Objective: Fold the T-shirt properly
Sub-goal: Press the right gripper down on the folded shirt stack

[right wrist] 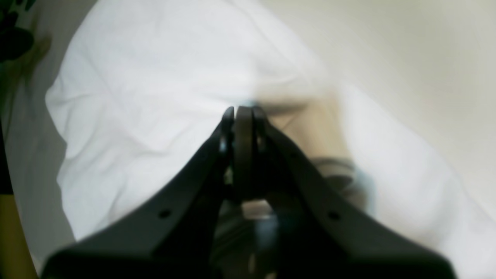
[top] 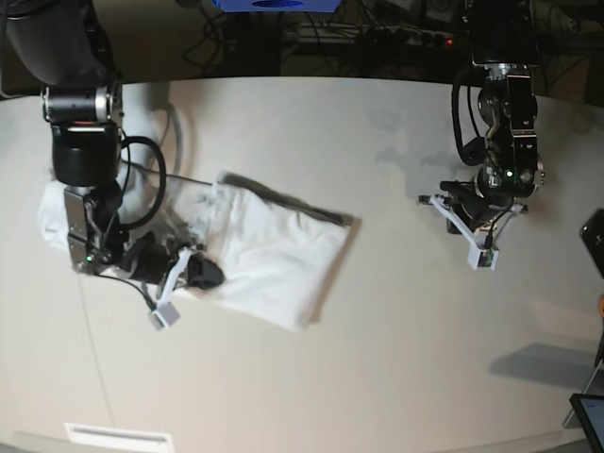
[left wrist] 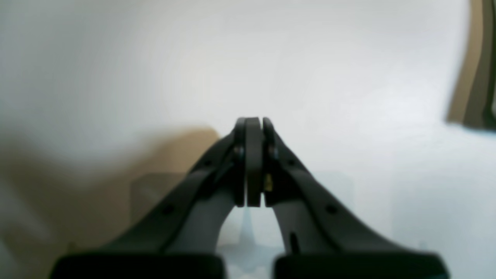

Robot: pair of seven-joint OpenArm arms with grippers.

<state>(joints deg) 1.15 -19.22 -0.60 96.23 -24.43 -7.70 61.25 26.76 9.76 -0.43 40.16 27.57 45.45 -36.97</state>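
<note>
The white T-shirt (top: 278,255) lies partly folded and rumpled on the off-white table (top: 377,359), left of centre. My right gripper (top: 204,274) rests low at the shirt's front edge. In the right wrist view this gripper (right wrist: 242,110) is shut above the white cloth (right wrist: 155,97), and a bit of cloth is pinched between its fingers. My left gripper (top: 477,215) hangs over bare table far to the right of the shirt. In the left wrist view it (left wrist: 254,121) is shut with nothing in it.
A bit of white cloth (top: 52,222) shows behind the right arm's base at the far left. The grey shadow of a cable (top: 175,142) loops behind the shirt. Dark devices sit at the right edge (top: 595,236) and the bottom right corner (top: 590,411). Cables line the table's back edge (top: 377,38).
</note>
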